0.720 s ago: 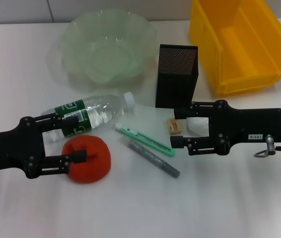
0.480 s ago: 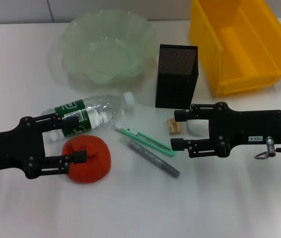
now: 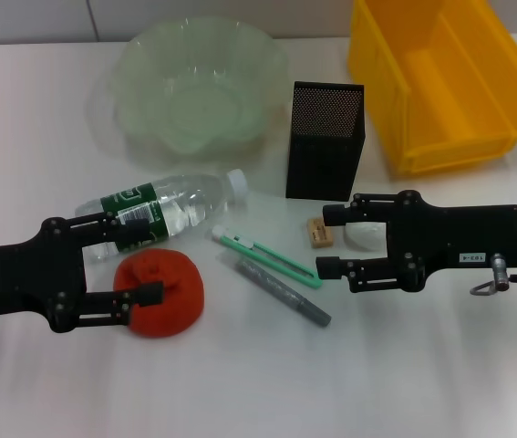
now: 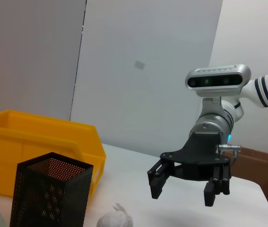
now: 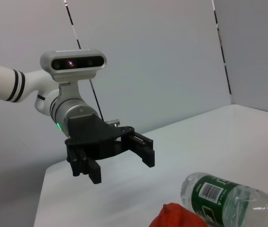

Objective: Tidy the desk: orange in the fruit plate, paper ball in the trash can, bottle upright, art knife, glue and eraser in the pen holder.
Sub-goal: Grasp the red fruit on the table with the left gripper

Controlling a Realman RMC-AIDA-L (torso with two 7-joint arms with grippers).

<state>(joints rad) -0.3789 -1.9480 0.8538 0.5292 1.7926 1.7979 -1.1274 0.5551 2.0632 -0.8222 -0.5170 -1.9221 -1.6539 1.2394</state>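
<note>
Above the white tabletop (image 3: 240, 383), the left claw (image 3: 144, 265) hangs in the air at the left with its fingers spread wide, one over the bottle (image 3: 162, 205) and the other over the orange (image 3: 160, 294), so the fruit lies below them and is not gripped. The bottle lies on its side just behind the orange, white cap pointing toward the middle (green label facing up). Behind both, at the back of the tabletop, stands the pale green fruit plate (image 3: 199, 87), with nothing in it. Toward the centre lie the green art knife (image 3: 267, 258) and, just in front of it, the grey glue stick (image 3: 281, 292), both slanted and close together. The black mesh pen holder (image 3: 325, 141) stands upright behind them. The small tan eraser (image 3: 319, 232) rests just in front of the holder, and the white paper ball (image 3: 364, 234) lies beside it, below the fingers of the right claw (image 3: 329, 241), which is open wide in the air above the ball without closing on it. At the back right stands the yellow bin (image 3: 440, 82).
</note>
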